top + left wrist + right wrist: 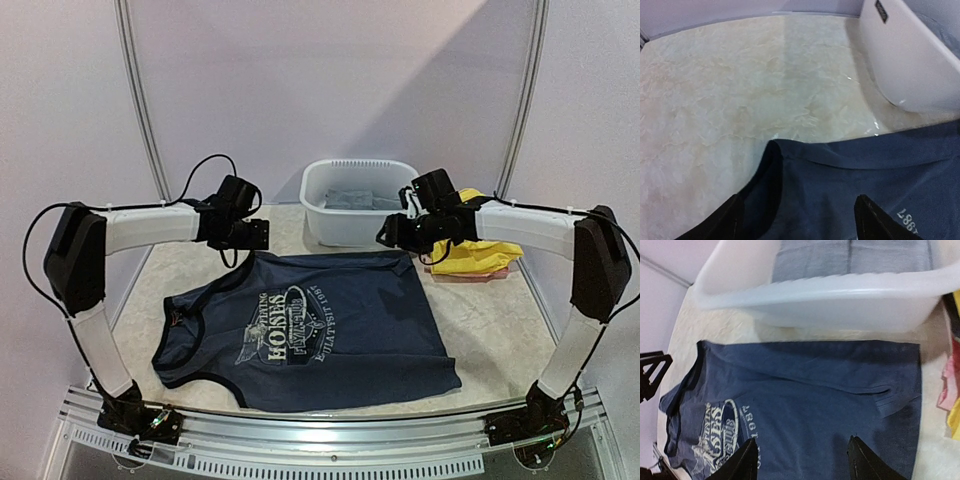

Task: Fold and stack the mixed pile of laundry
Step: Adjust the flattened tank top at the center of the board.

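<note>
The navy tank top [320, 330] lay flat, print up, on the middle of the worktop [500, 320], toward its near edge. We saw its long axis run left to right, straps toward the left edge, hem toward the right. The left end effector [797, 215] and the right end effector [802, 455] hovered over its far side, jaws apart, holding nothing. At the far edge a white basin [350, 228] held grey cloth [350, 198]; yellow clothes [480, 258] lay beside it, rightward.

Top external: high, rear, facing forward-down; wrist views: close, angled down, both sharing navy tank top [850, 190], white basin [840, 300].
</note>
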Action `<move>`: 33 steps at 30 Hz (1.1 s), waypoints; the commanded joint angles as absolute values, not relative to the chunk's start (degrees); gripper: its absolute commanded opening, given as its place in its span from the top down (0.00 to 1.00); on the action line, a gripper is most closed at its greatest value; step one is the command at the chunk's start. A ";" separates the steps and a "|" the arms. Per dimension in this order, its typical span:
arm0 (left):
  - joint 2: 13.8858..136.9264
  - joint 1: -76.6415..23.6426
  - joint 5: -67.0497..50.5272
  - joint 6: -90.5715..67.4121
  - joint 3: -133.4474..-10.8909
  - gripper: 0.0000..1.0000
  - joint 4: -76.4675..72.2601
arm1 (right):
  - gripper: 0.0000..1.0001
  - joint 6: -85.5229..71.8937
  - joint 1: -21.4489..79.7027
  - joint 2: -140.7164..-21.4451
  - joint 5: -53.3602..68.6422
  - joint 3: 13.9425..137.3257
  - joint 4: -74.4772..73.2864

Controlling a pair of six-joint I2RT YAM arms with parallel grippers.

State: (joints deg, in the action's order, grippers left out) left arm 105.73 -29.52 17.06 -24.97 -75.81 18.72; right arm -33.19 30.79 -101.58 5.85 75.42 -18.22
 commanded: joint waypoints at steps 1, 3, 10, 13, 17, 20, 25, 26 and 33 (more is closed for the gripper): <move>102.96 -34.84 18.22 -25.24 -70.24 0.25 19.57 | 0.41 -28.56 34.27 -101.51 5.58 72.05 -21.02; 103.09 -36.61 15.29 -25.86 -68.15 0.28 18.15 | 0.43 -28.50 34.99 -102.30 5.86 70.00 -20.24; 105.49 -41.74 10.20 -25.76 -63.25 0.33 14.17 | 0.47 -28.14 36.20 -105.48 6.66 63.52 -19.62; 106.57 -43.93 9.78 -25.82 -62.04 0.35 14.13 | 0.47 -28.49 36.92 -105.52 4.81 60.19 -20.51; 106.89 -46.87 10.28 -26.55 -59.17 0.36 14.03 | 0.47 -30.07 38.47 -103.99 2.70 54.63 -21.96; 106.43 -48.92 10.64 -27.49 -55.67 0.36 13.84 | 0.47 -32.82 41.00 -102.43 1.31 51.56 -23.50; 104.40 -53.65 10.26 -29.44 -50.31 0.38 14.43 | 0.46 -39.26 48.22 -99.50 -1.23 47.49 -26.92; 103.88 -55.10 10.12 -29.72 -49.55 0.38 15.22 | 0.46 -40.48 49.99 -98.72 -2.56 46.82 -28.14; 97.65 -64.66 15.51 -33.75 -48.54 0.37 23.93 | 0.43 -49.06 58.34 -90.84 -8.80 43.69 -36.43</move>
State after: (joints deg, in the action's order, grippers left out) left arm 100.16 -59.88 14.87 -30.22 -50.26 13.69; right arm -41.63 55.70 -92.90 -6.44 47.31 -23.18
